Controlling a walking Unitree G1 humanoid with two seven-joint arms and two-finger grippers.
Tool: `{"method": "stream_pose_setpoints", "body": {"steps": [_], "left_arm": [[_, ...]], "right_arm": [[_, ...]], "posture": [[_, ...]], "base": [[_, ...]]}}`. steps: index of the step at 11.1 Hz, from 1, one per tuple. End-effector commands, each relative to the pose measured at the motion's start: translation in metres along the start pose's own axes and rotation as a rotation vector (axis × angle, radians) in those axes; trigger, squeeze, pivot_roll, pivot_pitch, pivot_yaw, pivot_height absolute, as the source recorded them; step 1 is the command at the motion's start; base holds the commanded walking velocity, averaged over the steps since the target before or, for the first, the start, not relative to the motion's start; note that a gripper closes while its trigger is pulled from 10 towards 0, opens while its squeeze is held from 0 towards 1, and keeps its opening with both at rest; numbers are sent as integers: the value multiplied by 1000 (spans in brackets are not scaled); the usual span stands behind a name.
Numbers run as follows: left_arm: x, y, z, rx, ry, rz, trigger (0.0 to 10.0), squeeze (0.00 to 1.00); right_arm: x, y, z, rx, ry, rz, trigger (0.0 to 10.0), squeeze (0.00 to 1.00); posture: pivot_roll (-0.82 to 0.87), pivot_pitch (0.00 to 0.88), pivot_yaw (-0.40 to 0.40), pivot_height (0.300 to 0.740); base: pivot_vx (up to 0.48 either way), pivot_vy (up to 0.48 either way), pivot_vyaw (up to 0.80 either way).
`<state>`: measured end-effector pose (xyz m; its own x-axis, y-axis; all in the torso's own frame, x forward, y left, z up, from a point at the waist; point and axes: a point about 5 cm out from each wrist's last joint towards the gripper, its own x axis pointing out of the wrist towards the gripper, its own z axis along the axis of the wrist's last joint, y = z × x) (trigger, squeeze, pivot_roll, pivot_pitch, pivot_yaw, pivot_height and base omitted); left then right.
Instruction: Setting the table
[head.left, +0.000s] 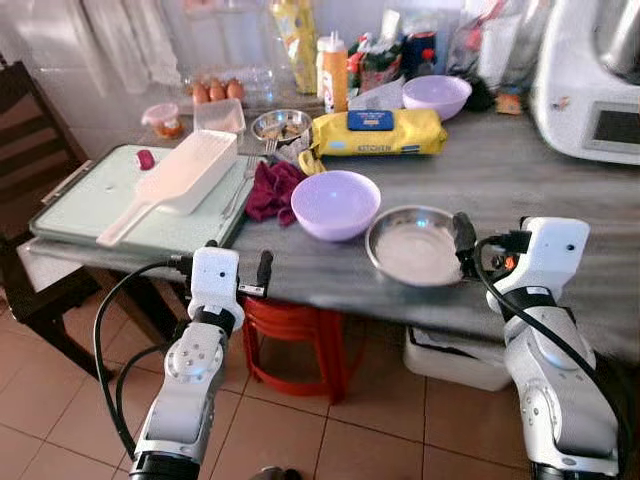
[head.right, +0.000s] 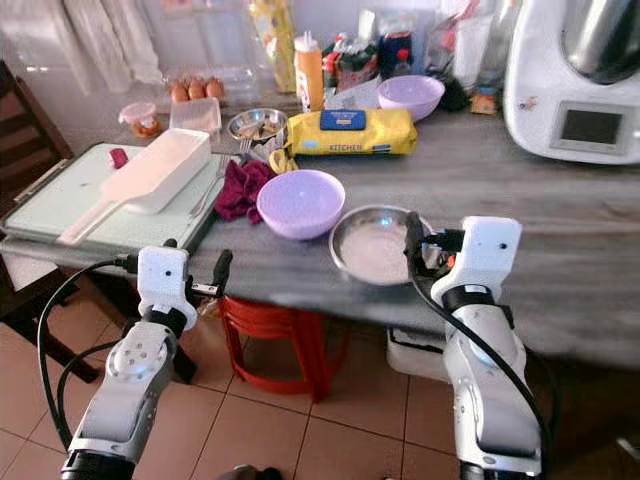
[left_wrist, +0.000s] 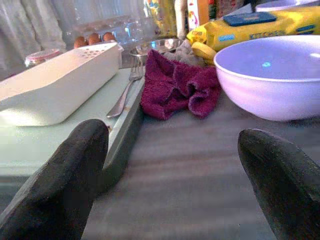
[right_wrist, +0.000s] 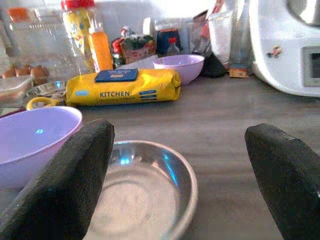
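The grey counter is crowded; your 2 bowls sit near its front edge. Right gripper, wide open and empty, frames the steel bowl; left gripper, equally spread, faces the dark red cloth.

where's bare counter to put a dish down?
Largest free patch: grey counter between the yellow KITCHEN pack, steel bowl and white appliance. A smaller strip runs along the front edge ahead of the left gripper, below the near lavender bowl. Crowded: the back row of bottles and the tray side.
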<state>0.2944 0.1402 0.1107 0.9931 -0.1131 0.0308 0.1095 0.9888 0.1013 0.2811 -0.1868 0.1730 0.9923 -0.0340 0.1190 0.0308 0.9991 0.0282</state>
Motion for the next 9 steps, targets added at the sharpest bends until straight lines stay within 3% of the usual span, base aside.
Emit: {"method": "stream_pose_setpoints", "body": {"steps": [1,9], "left_arm": [[-2,2,-1,11,11,5,10000,0],[-3,3,-1,31,20,-15,10000,0]], "right_arm": [[1,1,0,10,-3,-3,10000,0],[2,-4,-4,55,23,-50,10000,0]], "posture": [[-107,48,112,740],[-103,48,125,740]], "base": [[-319,0,0],[-325,0,0]]}}
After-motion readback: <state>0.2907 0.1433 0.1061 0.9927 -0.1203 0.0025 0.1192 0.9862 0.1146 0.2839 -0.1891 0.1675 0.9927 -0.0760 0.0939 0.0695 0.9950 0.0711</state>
